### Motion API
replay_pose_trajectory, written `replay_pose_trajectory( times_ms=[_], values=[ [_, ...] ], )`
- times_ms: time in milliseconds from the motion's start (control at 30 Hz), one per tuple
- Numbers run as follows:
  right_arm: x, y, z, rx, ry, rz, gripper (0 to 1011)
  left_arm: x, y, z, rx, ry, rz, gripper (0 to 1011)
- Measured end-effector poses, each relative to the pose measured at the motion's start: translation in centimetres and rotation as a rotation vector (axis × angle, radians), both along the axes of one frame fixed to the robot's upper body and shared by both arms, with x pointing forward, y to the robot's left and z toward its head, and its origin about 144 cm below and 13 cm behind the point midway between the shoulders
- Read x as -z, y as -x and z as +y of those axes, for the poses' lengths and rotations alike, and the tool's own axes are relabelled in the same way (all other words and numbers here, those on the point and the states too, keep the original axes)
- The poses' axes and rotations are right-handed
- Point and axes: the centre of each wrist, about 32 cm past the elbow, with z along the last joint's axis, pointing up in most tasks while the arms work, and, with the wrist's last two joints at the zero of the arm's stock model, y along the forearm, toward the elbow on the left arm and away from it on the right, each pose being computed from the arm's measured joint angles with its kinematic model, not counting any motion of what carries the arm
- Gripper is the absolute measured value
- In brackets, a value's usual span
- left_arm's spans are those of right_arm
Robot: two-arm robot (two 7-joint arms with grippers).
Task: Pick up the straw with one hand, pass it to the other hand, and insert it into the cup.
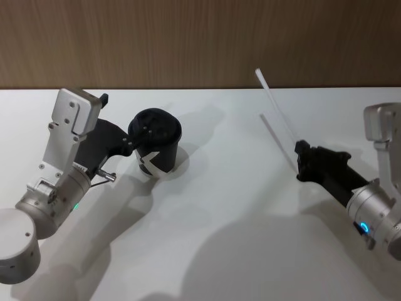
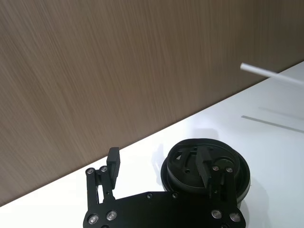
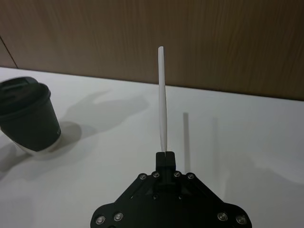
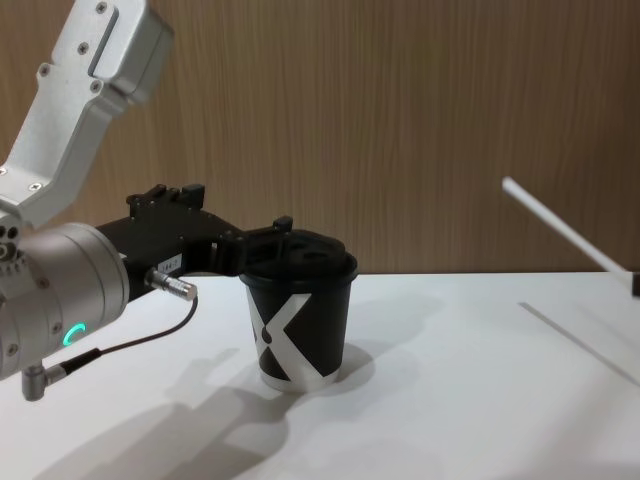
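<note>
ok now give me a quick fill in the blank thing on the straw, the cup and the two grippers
1. The straw is pinched, clear of the table, in the gripper of the robot's ___ arm.
2. The cup stands upright on the table with its domed lid ___.
3. The left gripper sits at the cup's top with its fingers ___.
Missing words: right; on; open.

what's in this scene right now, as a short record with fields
straw: long thin white tube, off the white table, slanting up toward the wood wall
right gripper: shut on the straw's lower end
left gripper: open, one finger over the cup's lid
cup: small black paper cup, white X mark, black domed lid, on the table
handover: not yet done
</note>
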Motion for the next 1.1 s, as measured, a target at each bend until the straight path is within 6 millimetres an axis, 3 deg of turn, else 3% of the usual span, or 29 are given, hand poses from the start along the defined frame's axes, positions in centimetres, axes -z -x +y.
replay_pose_trajectory(
  times_ms=[533, 1100],
  values=[
    [-1.8, -1.5, 1.2, -0.126, -0.155, -0.225, 0, 0.0, 0.0, 0.0, 0.000, 0.000, 0.000, 1003],
    [-2.9, -4.9, 3.0, -0.340, -0.324, -0.375, 0, 0.0, 0.0, 0.0, 0.000, 0.000, 0.000, 1003]
  ],
)
